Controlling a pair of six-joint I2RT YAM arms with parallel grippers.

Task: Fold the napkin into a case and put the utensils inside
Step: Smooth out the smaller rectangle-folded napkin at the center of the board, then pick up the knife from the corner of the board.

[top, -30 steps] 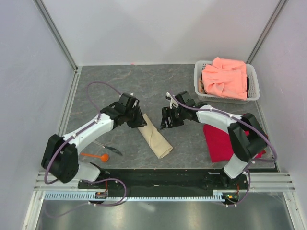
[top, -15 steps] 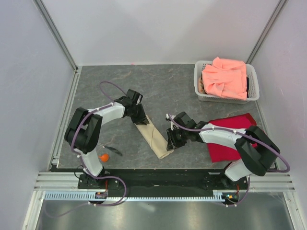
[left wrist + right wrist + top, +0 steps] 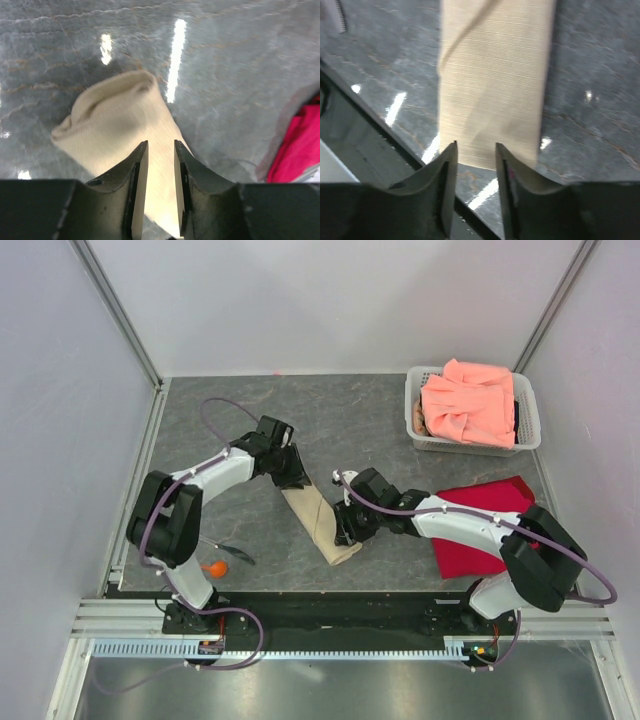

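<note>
On the table (image 3: 400, 430) the case (image 3: 316, 521) lies, a long beige pouch with a slanted fold; left gripper (image 3: 294, 482) and right gripper (image 3: 342, 534) hover narrowly parted over its ends.

On my overhead feed, the table (image 3: 350, 420) is dark grey, marbled with pale veins. The folded napkin (image 3: 322, 527) is plain beige-tan, and my wrist cameras show a fine ribbed weave. One cloth (image 3: 490, 493) is solid bright red, and another (image 3: 468, 400) is salmon-pink. The basket (image 3: 412, 405) is white with a lattice pattern. The spoon (image 3: 213, 567) is orange and the slim utensil (image 3: 228, 551) is dark. The left arm (image 3: 215, 472) and right arm (image 3: 460, 523) are white with black joints and purple cables (image 3: 215, 410).
</note>
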